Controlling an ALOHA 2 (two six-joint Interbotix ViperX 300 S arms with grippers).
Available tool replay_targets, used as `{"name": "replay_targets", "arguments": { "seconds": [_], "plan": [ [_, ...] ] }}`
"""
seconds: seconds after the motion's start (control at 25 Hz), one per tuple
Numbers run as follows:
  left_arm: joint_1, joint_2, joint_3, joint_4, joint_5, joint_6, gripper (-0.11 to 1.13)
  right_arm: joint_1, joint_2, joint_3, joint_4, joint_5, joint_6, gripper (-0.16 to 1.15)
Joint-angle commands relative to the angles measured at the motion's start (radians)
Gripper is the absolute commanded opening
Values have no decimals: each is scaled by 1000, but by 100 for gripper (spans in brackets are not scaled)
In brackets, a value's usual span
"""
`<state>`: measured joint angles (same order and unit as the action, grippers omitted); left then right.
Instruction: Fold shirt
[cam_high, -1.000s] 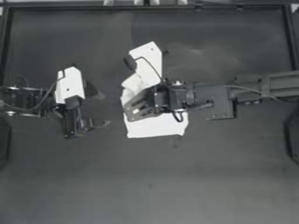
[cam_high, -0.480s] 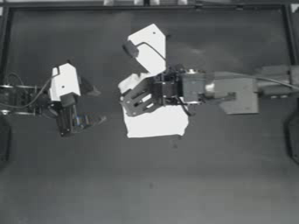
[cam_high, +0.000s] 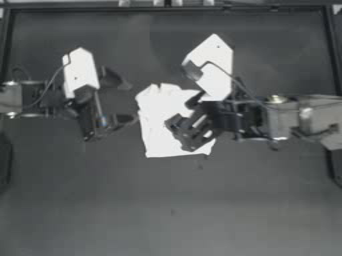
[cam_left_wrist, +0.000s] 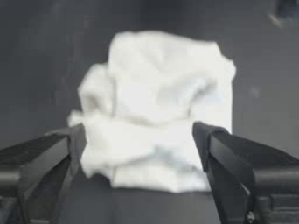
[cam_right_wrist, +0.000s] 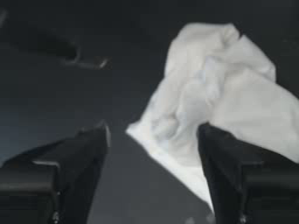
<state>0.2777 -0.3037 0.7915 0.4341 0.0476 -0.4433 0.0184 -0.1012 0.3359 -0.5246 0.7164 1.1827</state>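
- Shirt (cam_high: 162, 122): a compact white bundle on the dark table (cam_high: 167, 210), sitting a little above the middle of the top view and slightly toward 9 o'clock of centre. Outline roughly a tall rectangle, with a ragged, notched edge at 12 o'clock and a straighter edge at 6 o'clock.
- In the left wrist view the shirt (cam_left_wrist: 158, 109) reads as a crumpled heap of layered folds, lumpy, not flat; it fills the space between that arm's two dark jaws.
- In the right wrist view the shirt (cam_right_wrist: 222, 96) shows as draped cloth with long creases, one pointed corner reaching toward the gap between the jaws.
- Right gripper (cam_high: 189, 131): over the shirt's 3 o'clock side, reaching in from 3 o'clock, its dark fingers overlapping the white cloth in the top view. Released: jaws stand wide apart in the right wrist view, with bare table and the cloth's corner between them. Whether the tips touch the cloth, cannot tell.
- Left gripper (cam_high: 99, 125): at 9 o'clock of the shirt, just beside it and apart from its edge in the top view, pointing toward 3 o'clock. Also released: jaws spread wide in its wrist view, nothing pinched.
- White angular plates ride on both arms: one (cam_high: 79, 72) at 10 o'clock of the shirt on the left arm, another (cam_high: 212, 67) at 1 o'clock of it on the right arm.
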Motion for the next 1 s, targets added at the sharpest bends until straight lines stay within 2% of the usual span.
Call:
{"name": "replay_targets", "arguments": {
  "seconds": [0.04,0.2,0.4,0.64,1.0],
  "plan": [
    [0,48,-83,0,-3,2,101,3,-100,103,-49,-140,14,91],
    [11,143,-150,5,-3,6,101,-26,-161,253,-103,-313,49,91],
    [38,242,-225,21,-38,8,101,-61,-195,376,-150,-428,78,91],
    [66,330,-296,40,-61,8,101,-112,-196,433,-229,-502,81,91],
    [81,417,-316,51,-74,6,101,-202,-114,477,-227,-649,86,91]
  ]
}}
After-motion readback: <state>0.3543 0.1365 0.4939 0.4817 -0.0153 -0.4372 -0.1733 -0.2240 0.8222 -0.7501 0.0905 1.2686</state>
